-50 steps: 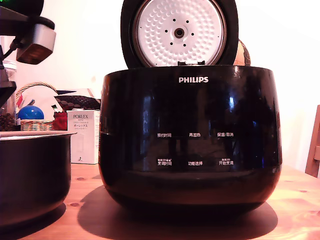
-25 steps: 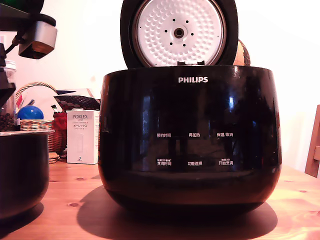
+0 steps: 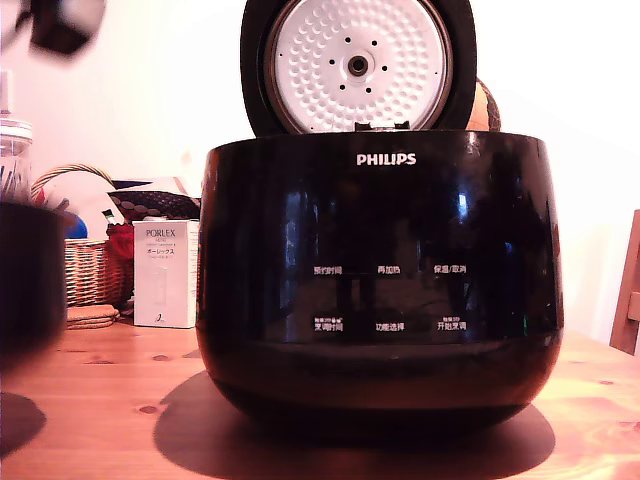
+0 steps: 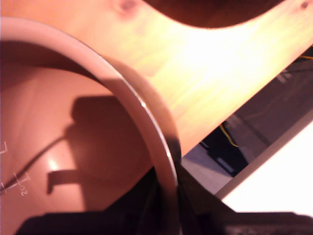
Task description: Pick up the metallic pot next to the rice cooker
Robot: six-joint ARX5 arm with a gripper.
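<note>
Pinched on the flared rim of the metallic pot (image 4: 165, 147) by the gripper (image 4: 166, 205), wall hanging directly below the jaws, raised clear of the table (image 3: 120, 400) at the exterior view's left of the rice cooker (image 3: 380, 280).

One rice cooker (image 3: 380, 290), one metallic pot (image 3: 30, 275), one white box (image 3: 166, 273), one wicker basket (image 3: 92, 268).

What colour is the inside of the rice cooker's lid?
White with little dimples, on the rice cooker's lid, best in the exterior view.
</note>
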